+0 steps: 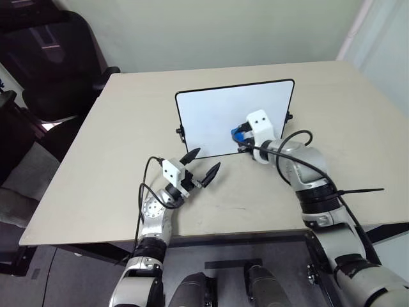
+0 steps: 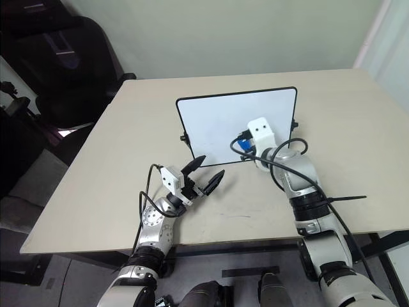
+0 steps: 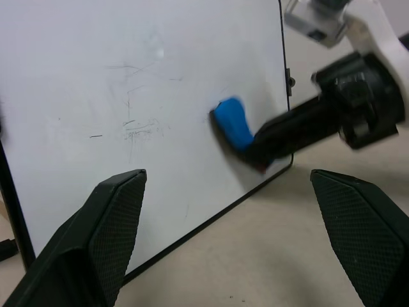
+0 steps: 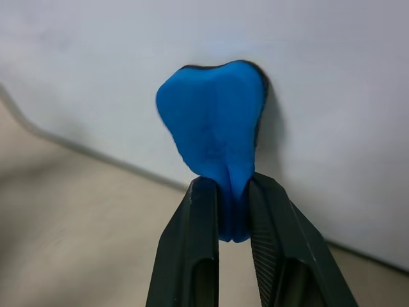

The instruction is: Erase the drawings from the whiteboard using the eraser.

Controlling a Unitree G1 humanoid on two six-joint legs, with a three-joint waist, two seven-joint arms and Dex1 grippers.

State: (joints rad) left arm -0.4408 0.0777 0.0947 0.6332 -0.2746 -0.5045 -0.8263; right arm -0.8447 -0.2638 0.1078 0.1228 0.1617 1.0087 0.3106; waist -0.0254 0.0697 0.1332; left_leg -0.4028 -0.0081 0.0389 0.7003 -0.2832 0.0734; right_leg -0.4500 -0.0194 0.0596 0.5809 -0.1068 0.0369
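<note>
The whiteboard stands propped upright near the middle of the beige table. My right gripper is shut on the blue eraser and presses it against the lower right part of the board's face. In the left wrist view the eraser touches the board close to its right edge. My left gripper hovers open in front of the board's lower left corner, holding nothing. The drawings show only as faint scribbles. Faint grey streaks mark the board's surface.
A black chair stands beyond the table's left side. A wall runs behind the table's far edge. Bare tabletop lies to the left and right of the board. A thin black tie sticks out from my right forearm.
</note>
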